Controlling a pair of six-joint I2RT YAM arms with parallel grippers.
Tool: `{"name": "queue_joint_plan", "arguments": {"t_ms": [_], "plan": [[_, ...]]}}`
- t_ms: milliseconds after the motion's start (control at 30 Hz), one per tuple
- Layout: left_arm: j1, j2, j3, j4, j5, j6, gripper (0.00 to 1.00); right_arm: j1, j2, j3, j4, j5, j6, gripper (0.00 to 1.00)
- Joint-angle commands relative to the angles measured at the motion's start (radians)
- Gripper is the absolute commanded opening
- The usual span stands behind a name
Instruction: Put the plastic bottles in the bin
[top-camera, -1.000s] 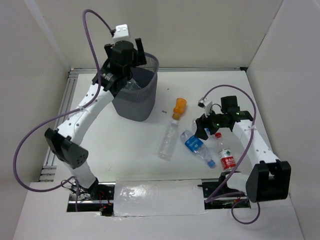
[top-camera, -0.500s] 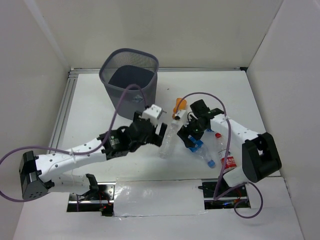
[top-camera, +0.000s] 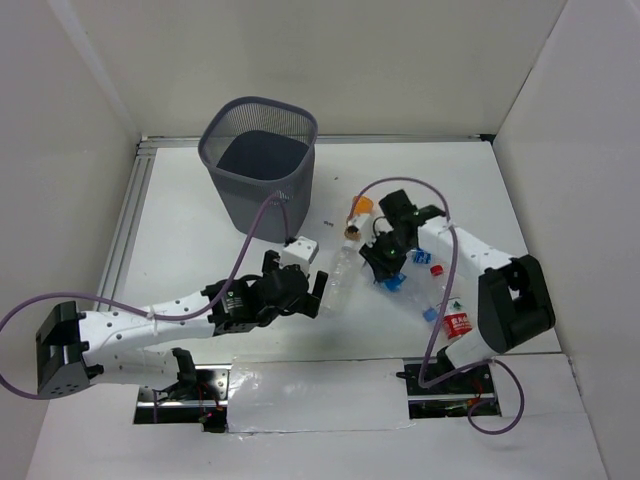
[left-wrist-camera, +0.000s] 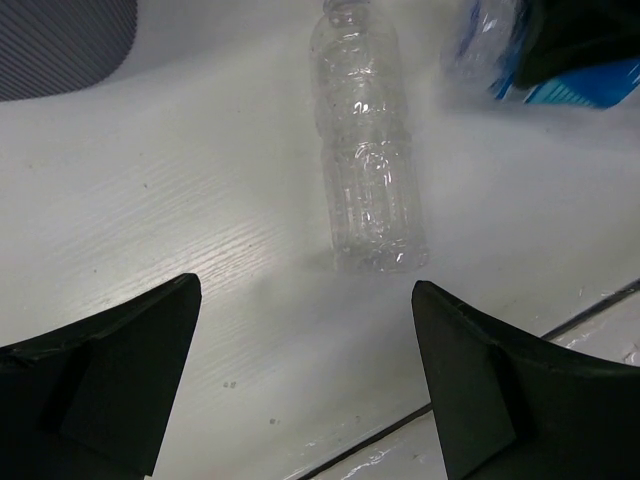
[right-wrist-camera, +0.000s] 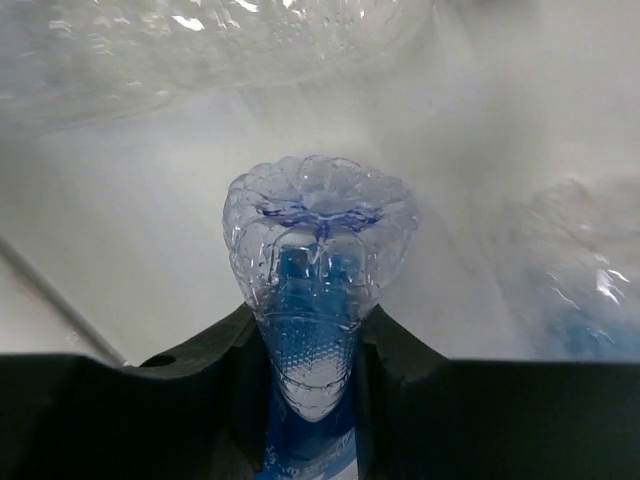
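left arm: one second ago it is raised over the bin. it now lies low across the surface, with the left gripper at the base end of the clear bottle. in the left wrist view the left gripper is spread wide and holds nothing. the clear bottle lies on its side just ahead of the fingertips, roughly centred on the gap but not yet inside it.

right arm: one second ago its gripper is already over the bottle cluster. the right gripper has now reached in, and the right wrist view shows it pinching the blue-labelled bottle on both sides, ribbed base pointing away from the camera. the pictures do not show whether this bottle is off the surface.

position of task items:
- bin: upright at the far left of the surface. its interior is dark, so its contents cannot be read.
- blue-labelled bottle: in the right gripper, well apart from the bin.
- orange bottle and red-capped bottle: on the surface, untouched.

meaning for the task: the left arm appears to have finished one delivery cycle and started the next. both arms are now committed to a bottle each. judged next steps are a forward advance and closure for the left gripper, and a lift and carry to the bin for the right. because the two grippers work close together, clearance between the arms needs watching.
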Motion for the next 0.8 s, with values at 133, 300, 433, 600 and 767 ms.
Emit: {"name": "queue_joint_plan", "arguments": {"t_ms": [133,300,433,600,767], "plan": [[-0.002,0.003,-0.023,0.118,0.056,0.016,0.99,-0.101,-0.063,0.662,-0.376,-0.269,-0.183,0.24],[-0.021,0.046,-0.032,0.163,0.078,0.027,0.99,-0.092,0.026,1.072,-0.046,-0.282,0.069,0.23],[-0.021,0.068,-0.032,0.164,0.087,0.027,0.99,-0.03,0.061,1.073,0.388,-0.296,0.177,0.22],[-0.032,0.057,-0.058,0.164,0.087,0.008,0.99,0.094,0.276,1.307,0.52,-0.342,0.329,0.25],[-0.032,0.039,-0.078,0.173,0.067,-0.004,0.99,0.195,0.397,1.358,0.661,-0.286,0.352,0.28]]}}
